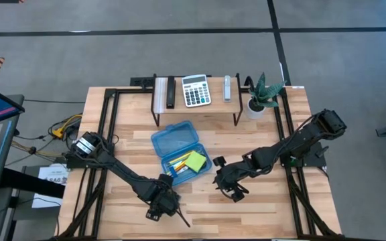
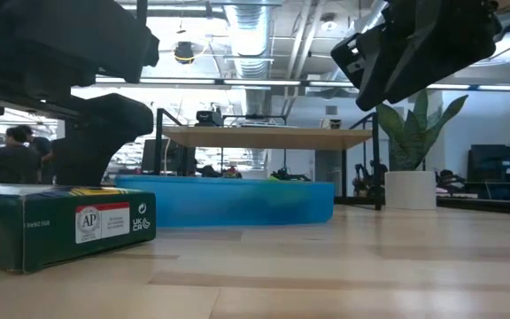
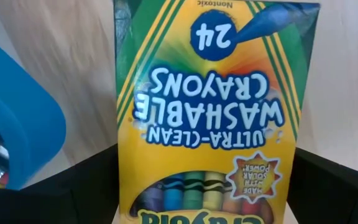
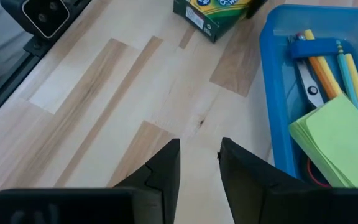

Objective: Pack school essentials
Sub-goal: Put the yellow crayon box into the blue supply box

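The yellow-green crayon box point(image 3: 207, 112) lies flat on the table near its front edge, left of centre, and also shows in the low view point(image 2: 60, 226). My left gripper point(image 3: 204, 193) points down over it, open, one finger on either side of the box's near end; I see no touch. The open blue pencil case point(image 1: 179, 150) holds yellow pencils point(image 4: 328, 59), scissors point(image 4: 309, 84) and a lime-green sticky-note pad point(image 4: 334, 137). My right gripper point(image 4: 197, 162) hovers right of the case, open by a narrow gap, with nothing in it.
A low shelf point(image 1: 196, 107) at the far edge carries a calculator point(image 1: 195, 90), a black bar point(image 1: 170, 92) and a grey bar point(image 1: 227, 88). A potted plant point(image 1: 260, 97) stands at its right. Bare wood lies between the case and my right gripper.
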